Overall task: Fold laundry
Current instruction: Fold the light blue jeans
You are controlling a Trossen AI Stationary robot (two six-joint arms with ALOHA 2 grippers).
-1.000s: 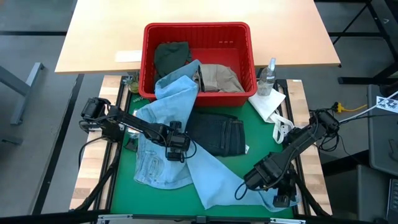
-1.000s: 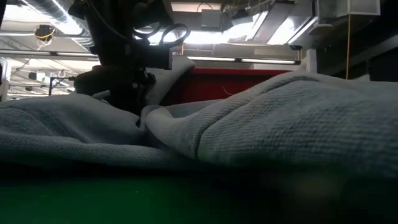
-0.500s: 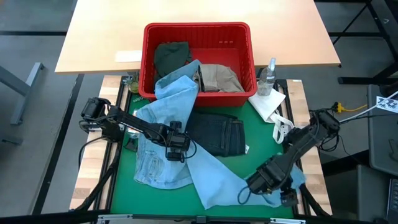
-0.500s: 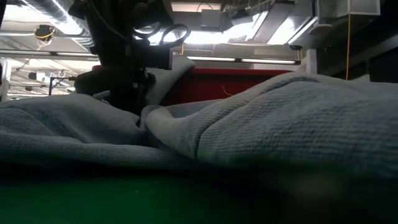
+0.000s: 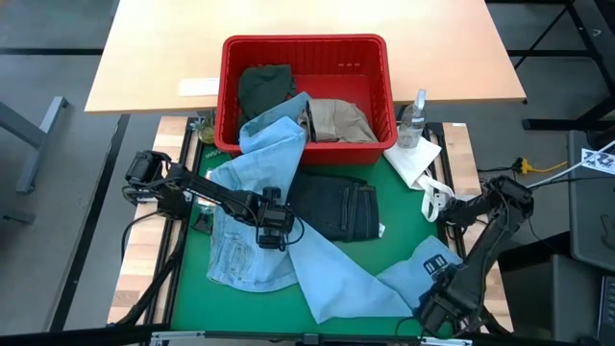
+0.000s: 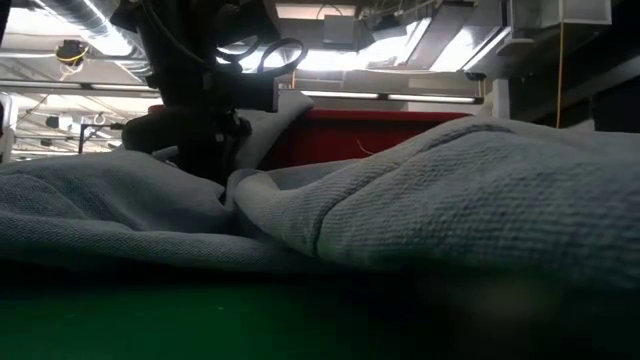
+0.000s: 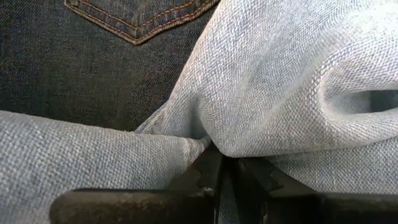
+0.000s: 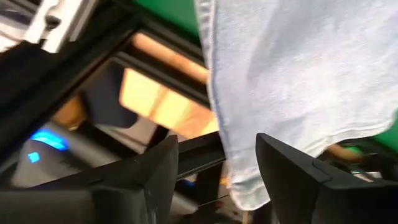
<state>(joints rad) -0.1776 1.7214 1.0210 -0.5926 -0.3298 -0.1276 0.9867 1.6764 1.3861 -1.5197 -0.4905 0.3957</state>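
The light blue denim (image 5: 259, 183) trails from the red basket (image 5: 306, 40) across the green mat (image 5: 192, 288), and one leg end (image 5: 421, 267) lies at the near right. It partly overlaps the folded dark navy jeans (image 5: 336, 207). My left gripper (image 5: 272, 235) is shut on the denim mid-mat. My right gripper (image 5: 432, 315) hangs open over the near right corner, the denim's hem (image 8: 249, 186) showing between its fingers; whether it touches them I cannot tell. A dark olive piece (image 5: 264, 88) and a beige piece (image 5: 338, 120) lie in the basket. My left gripper (image 7: 229, 165) pinches a bunched fold of the light blue denim (image 7: 208, 142) between its two shut fingers, coming from above and slanting down. The denim stays slack, resting on the mat and against the dark navy jeans (image 7: 93, 62).
A white cloth sheet (image 5: 413, 159), a clear spray bottle (image 5: 413, 115) and a small white tool (image 5: 437, 197) sit at the mat's right side. The black frame rail (image 8: 124, 37) runs along the table's edge by my right gripper. A wooden table (image 5: 154, 48) stands behind the basket.
My right gripper has swung toward the table's near right corner and rolled about its own line. The denim's leg end that it covered now lies bare on the mat. My left gripper and the rest of the denim have kept still.
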